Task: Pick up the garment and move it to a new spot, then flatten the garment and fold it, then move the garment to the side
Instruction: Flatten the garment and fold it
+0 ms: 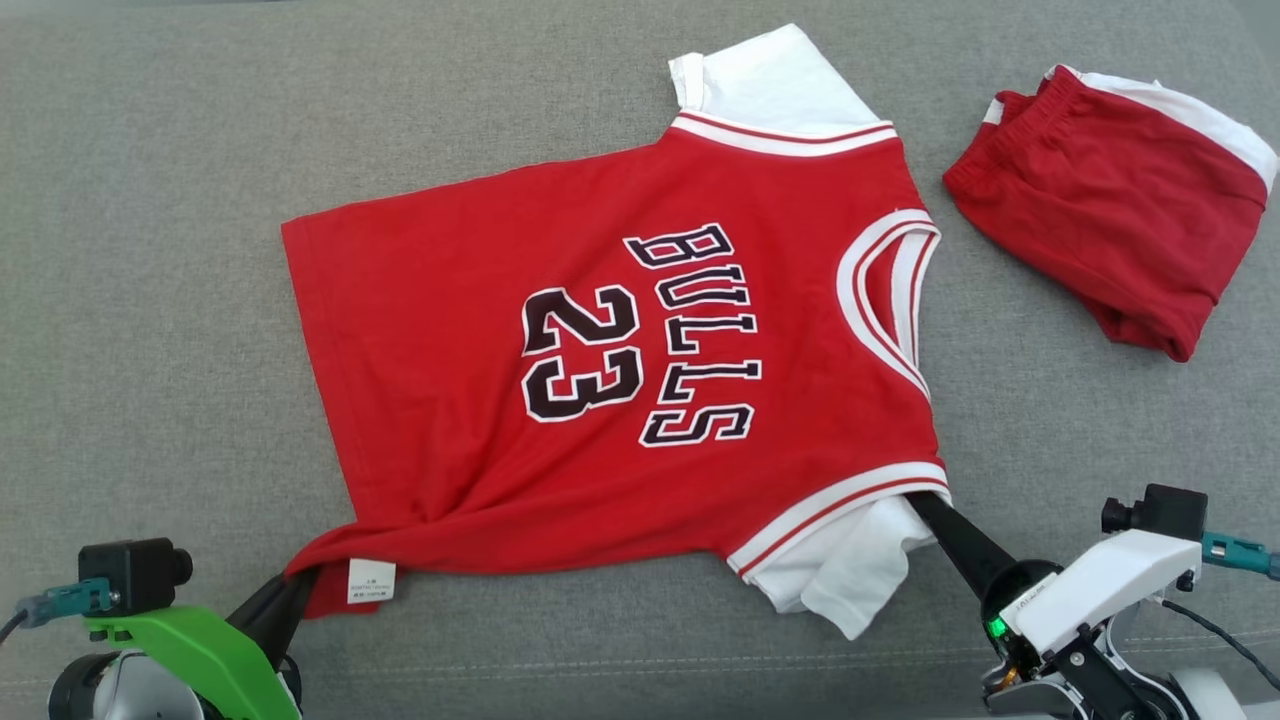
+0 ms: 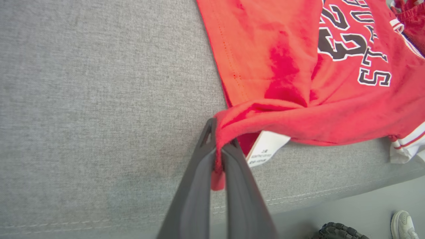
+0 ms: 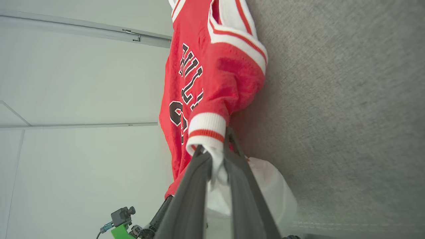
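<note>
- My left gripper (image 2: pixel 219 141) pinches a hem corner of the red-and-white cotton basketball jersey (image 1: pixel 600 380); my right gripper (image 3: pixel 214 151) clamps its near sleeve.
- It lies ahead of both, long axis spanning them.

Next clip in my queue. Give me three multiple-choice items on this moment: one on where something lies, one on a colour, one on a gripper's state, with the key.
1. In the head view, where do the red shorts lie relative to the jersey?
A. On top of it
B. To its upper right, apart from it
C. Tucked under its hem

2. What colour are the jersey's sleeves?
A. White
B. Black
C. Green

3. What is the left gripper doing?
A. Standing open, holding nothing
B. Shut on the shorts
C. Shut on the jersey's hem corner

Key:
1 B: the grey surface shows between the two.
2 A: both sleeves are plain white against the red body.
3 C: the left wrist view shows red cloth pinched between its fingers.
</note>
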Robot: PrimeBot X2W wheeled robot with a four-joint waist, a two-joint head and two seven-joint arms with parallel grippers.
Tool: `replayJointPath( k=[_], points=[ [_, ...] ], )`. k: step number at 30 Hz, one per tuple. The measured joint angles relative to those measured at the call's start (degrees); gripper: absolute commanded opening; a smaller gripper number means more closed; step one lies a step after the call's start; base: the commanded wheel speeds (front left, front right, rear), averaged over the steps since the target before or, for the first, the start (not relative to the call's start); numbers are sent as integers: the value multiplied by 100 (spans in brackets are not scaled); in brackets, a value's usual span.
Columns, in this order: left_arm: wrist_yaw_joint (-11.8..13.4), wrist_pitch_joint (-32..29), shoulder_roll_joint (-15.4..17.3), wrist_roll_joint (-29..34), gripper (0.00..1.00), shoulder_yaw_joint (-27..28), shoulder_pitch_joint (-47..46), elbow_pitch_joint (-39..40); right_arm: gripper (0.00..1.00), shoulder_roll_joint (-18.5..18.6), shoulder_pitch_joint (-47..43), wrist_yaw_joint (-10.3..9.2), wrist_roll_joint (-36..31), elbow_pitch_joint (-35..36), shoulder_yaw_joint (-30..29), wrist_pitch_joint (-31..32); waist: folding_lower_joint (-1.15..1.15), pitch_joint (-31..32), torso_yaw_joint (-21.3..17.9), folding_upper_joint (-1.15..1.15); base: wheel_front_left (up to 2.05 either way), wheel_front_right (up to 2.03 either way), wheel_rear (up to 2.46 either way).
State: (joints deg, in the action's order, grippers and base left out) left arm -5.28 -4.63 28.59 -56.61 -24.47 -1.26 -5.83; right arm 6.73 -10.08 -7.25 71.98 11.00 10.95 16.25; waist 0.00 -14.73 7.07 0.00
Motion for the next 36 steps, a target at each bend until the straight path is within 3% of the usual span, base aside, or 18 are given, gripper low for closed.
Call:
replayJointPath(
  k=[11,24,25,26,28,29,30,36],
  points=[
    [-11,-912,182,-398,0,-316,40,207,0,457,-10,1,-105,190,19,545,0,-141,-100,0,0,0,0],
    [-24,-1257,289,-637,0,-253,39,428,0,888,-15,1,-387,122,-426,843,0,-270,-40,0,0,0,0],
    [-24,-1283,292,-650,10,-253,39,436,5,892,-15,1,-405,111,-425,858,0,-274,-34,0,0,0,0],
    [-22,-1296,296,-666,21,-253,39,443,23,891,-15,1,-406,99,-424,858,0,-278,-30,0,0,0,0],
    [8,-1298,294,-677,47,-253,40,449,47,887,-16,1,-409,81,-405,880,0,-286,-21,0,0,0,0],
    [8,-1298,291,-684,100,-253,42,457,82,878,-16,1,-420,74,-392,900,0,-290,-18,0,0,0,0],
    [8,-1298,275,-725,100,-250,46,470,99,864,-16,1,-428,65,-379,904,0,-293,-17,0,0,0,0],
    [8,-1304,31,-1000,100,-357,271,578,100,812,-19,1,-467,62,-291,950,0,-306,-66,0,0,0,0]
  ],
)
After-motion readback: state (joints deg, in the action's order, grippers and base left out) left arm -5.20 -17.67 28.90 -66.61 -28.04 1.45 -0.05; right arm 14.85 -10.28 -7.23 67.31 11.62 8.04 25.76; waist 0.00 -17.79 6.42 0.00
